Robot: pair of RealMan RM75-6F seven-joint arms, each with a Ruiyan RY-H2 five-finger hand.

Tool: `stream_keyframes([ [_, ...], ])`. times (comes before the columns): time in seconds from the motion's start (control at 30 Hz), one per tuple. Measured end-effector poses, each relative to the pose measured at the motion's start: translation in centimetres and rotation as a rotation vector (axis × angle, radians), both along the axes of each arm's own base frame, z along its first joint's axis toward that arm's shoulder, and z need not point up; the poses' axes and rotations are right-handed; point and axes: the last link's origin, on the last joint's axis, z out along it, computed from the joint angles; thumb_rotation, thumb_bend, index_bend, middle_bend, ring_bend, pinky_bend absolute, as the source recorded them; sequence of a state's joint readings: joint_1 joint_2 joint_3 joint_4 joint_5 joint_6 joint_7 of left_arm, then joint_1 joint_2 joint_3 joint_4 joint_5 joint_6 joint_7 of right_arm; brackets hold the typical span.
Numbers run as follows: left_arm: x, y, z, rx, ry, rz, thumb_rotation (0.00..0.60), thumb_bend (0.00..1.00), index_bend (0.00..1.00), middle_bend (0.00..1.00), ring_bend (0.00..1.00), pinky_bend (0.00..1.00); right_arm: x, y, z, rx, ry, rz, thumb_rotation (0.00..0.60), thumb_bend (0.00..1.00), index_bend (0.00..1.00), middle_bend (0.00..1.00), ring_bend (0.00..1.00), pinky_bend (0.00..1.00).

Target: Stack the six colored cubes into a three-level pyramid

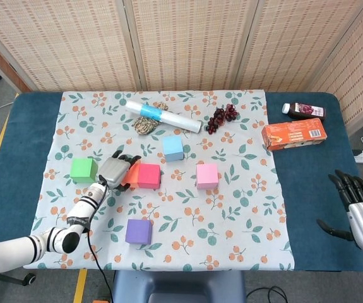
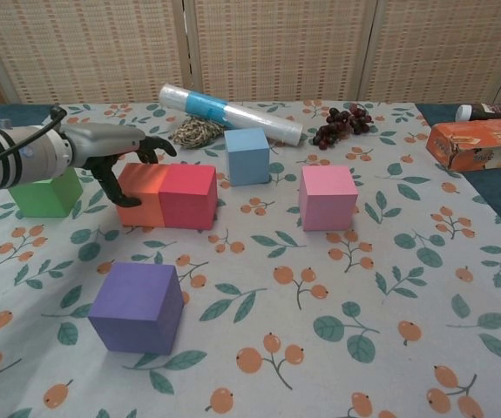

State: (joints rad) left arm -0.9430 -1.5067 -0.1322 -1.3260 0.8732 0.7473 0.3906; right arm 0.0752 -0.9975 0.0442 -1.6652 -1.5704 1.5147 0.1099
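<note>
On the left half of the table (image 1: 307, 189), the left robot hand (image 2: 111, 152) grips the orange cube (image 2: 140, 194), fingers curled behind its far side and thumb on its near-left face, with the red cube (image 2: 187, 196) touching the orange one's right side. The pair reads as the start of the pyramid's bottom row. Green cube (image 2: 45, 193) sits just left of the hand, blue cube (image 2: 247, 155) lies behind and to the right, pink cube (image 2: 328, 197) is further right, and purple cube (image 2: 138, 306) is nearest the chest camera. The right robot hand (image 1: 358, 211) hangs off the table's right edge, fingers spread, holding nothing.

To do this step well, the orange and red faces should end up flush and in one straight line, with no gap, since upper cubes will straddle the seam. Letting go wants to be gentle: fingers lift straight up rather than drag sideways, or the orange cube may twist. A third cube then belongs tight against this row; blue is nearest.
</note>
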Motion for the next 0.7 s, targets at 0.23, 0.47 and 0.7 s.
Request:
stream_keyframes([
  [0.23, 0.08, 0.11, 0.02, -0.005, -0.008, 0.018, 0.600, 0.33, 0.08, 0.31, 0.17, 0.08, -0.15, 0.03, 0.05, 0.001, 0.000, -0.005, 0.529, 0.00, 0.00, 0.00, 0.00, 0.05],
  [0.47, 0.38, 0.21, -0.07, -0.007, -0.007, 0.014, 0.600, 0.33, 0.08, 0.30, 0.17, 0.08, -0.19, 0.11, 0.16, -0.002, 0.000, -0.006, 0.528, 0.00, 0.00, 0.00, 0.00, 0.05],
  [0.7, 0.54, 0.27, -0.16, -0.008, -0.004, 0.014, 0.600, 0.33, 0.07, 0.30, 0.17, 0.08, -0.31, 0.25, 0.24, -0.006, -0.002, -0.010, 0.528, 0.00, 0.00, 0.00, 0.00, 0.05],
])
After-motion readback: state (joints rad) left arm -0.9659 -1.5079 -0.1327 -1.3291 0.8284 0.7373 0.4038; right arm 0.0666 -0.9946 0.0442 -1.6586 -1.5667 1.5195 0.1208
